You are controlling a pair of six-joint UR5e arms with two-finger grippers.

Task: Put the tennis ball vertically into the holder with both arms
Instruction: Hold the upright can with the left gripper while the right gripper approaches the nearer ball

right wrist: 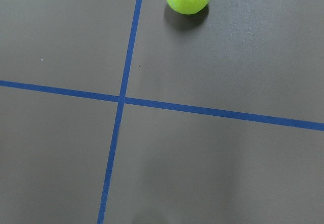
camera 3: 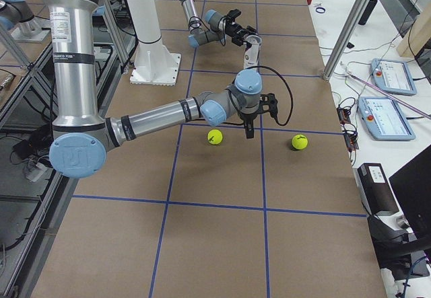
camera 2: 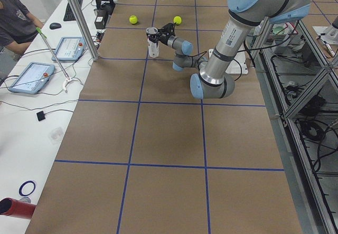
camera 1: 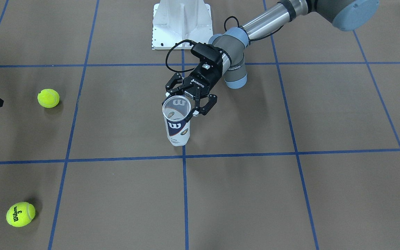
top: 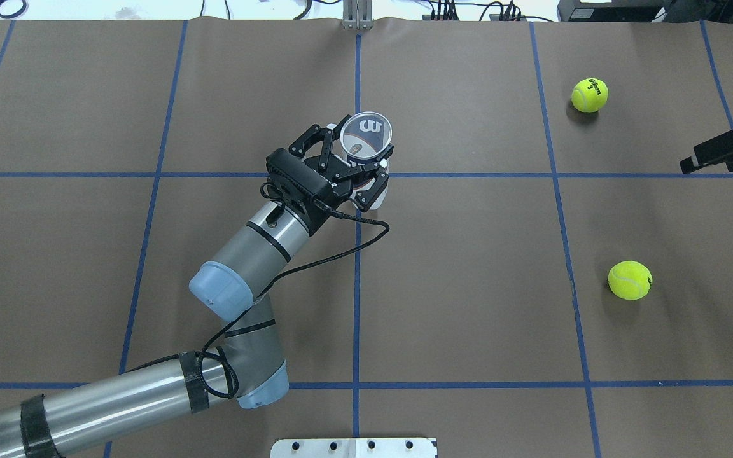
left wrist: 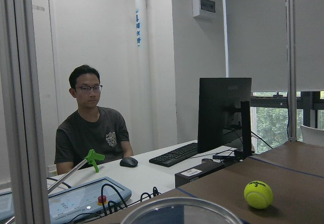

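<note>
The clear plastic tennis-ball can [camera 1: 177,130] with the navy-and-white label stands upright near the middle of the brown table [camera 1: 255,194]. The black left gripper [camera 1: 189,100] squeezes its sides. Two yellow-green tennis balls [camera 1: 48,98] [camera 1: 20,214] lie far off. The black right gripper [top: 716,156] hangs near them; its fingers are apart.

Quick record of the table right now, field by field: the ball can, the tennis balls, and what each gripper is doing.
holder: upright near mid-table, top open, no ball visible inside
left gripper: fingers clamped on the holder's upper part, either side
right gripper: over the table on the robot's right; open
Wilson 3 tennis ball: loose on the table, far right corner
second tennis ball: loose, nearer the robot, closest to the right gripper
</note>
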